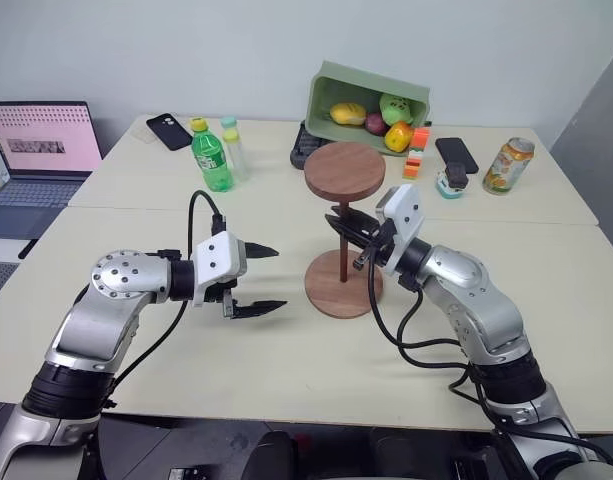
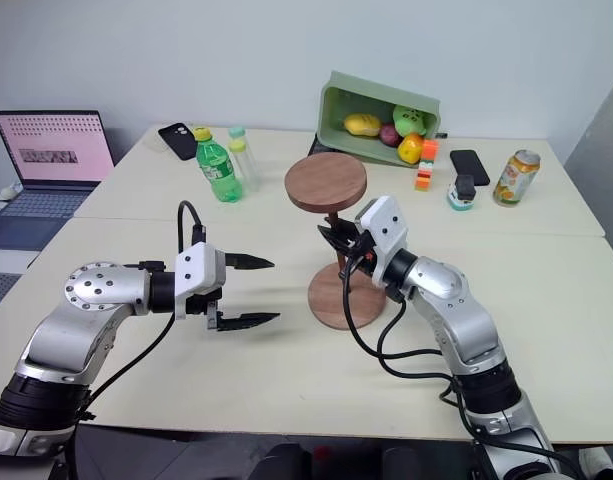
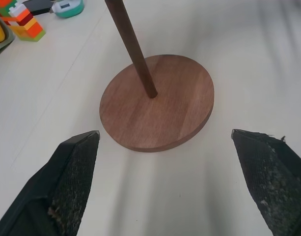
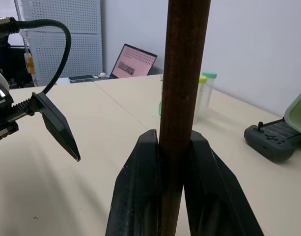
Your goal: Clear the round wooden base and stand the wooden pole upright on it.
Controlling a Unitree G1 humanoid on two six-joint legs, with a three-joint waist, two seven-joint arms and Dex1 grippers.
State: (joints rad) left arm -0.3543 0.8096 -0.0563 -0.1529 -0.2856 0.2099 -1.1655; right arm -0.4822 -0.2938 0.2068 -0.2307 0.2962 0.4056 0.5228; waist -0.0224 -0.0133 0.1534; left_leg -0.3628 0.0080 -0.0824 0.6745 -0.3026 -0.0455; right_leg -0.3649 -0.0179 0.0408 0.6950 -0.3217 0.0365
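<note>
The round wooden base [image 1: 331,291] lies flat on the cream table with nothing else on it. The wooden pole [image 1: 342,255] stands upright in the base's centre hole, its fixed disc [image 1: 344,169] at the top. My right gripper [image 1: 348,232] is shut on the pole's shaft about halfway up; in the right wrist view the rod [image 4: 182,98] runs between both fingers. My left gripper [image 1: 263,280] hangs open to the left of the base, apart from it. In the left wrist view its fingertips [image 3: 76,162] frame the base [image 3: 175,123] and rod [image 3: 135,49].
At the back stand a tipped green bin [image 1: 364,105] of toy fruit, a green bottle [image 1: 211,156], a clear bottle [image 1: 235,148], a can [image 1: 507,165], phones [image 1: 169,131], a game controller [image 1: 304,148] and coloured blocks [image 1: 417,153]. A laptop [image 1: 41,150] sits far left.
</note>
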